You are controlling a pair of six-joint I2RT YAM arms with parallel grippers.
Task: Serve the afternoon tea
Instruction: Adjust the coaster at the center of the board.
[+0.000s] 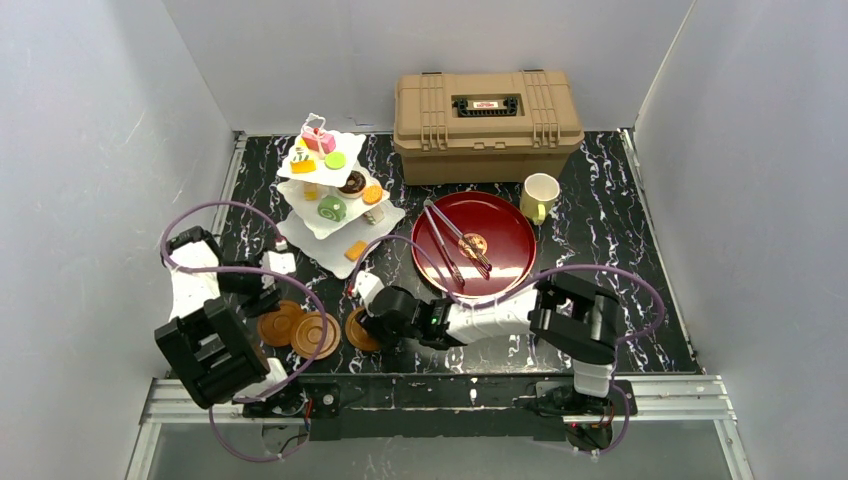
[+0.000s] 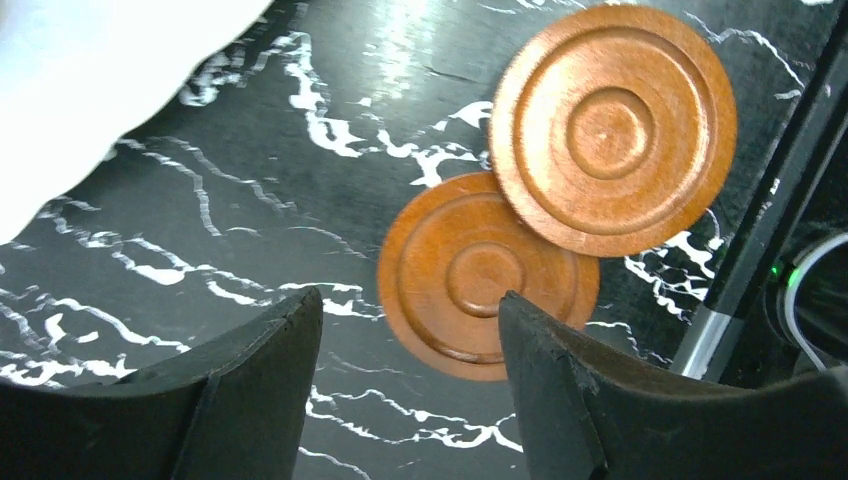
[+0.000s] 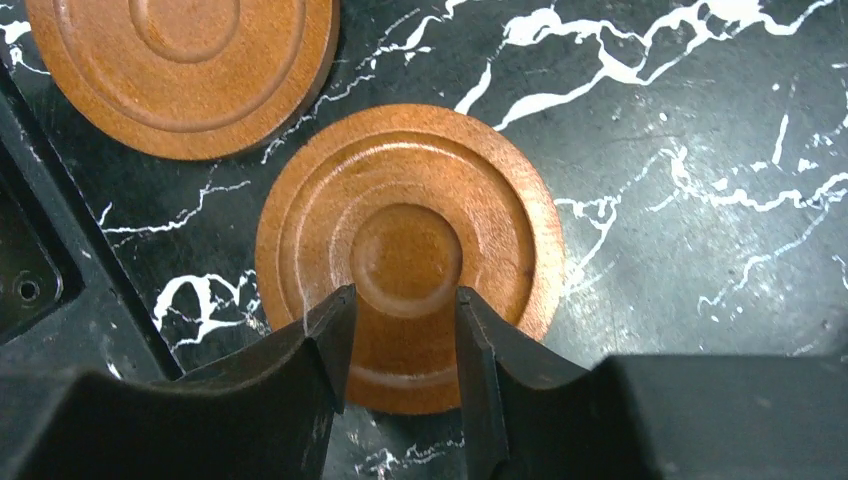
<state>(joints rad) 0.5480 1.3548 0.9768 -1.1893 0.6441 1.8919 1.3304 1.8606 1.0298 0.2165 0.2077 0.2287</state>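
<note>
Top external view gives us a glossy black table [image 1: 620, 250] veined white like marble. Three brown discs, turned with concentric rings around a raised hub, lie by its near edge. The middle coaster [image 1: 315, 335] overlaps the rim of the left coaster [image 1: 279, 323]; the right coaster [image 1: 360, 330] lies just beside them, apart.

Our left gripper [image 2: 410, 330] is spread wide with nothing held, its dark blunt fingers above the left coaster's edge. Our right gripper [image 3: 403, 340] is open only a narrow gap, its tips flanking the right coaster's hub. We cannot tell whether they touch it.

Farther back stands the white wavy-edged stand [image 1: 320, 255], three tiers dotted with small bright pastries [image 1: 332, 208]. A cream mug [image 1: 540, 195] sits just right of the dark red round tray [image 1: 500, 225], which carries metal tongs [image 1: 455, 245]. Behind is a ribbed tan case [image 1: 487, 125].

Bare table shows right of the tray. The coasters lie close to the front rail.
</note>
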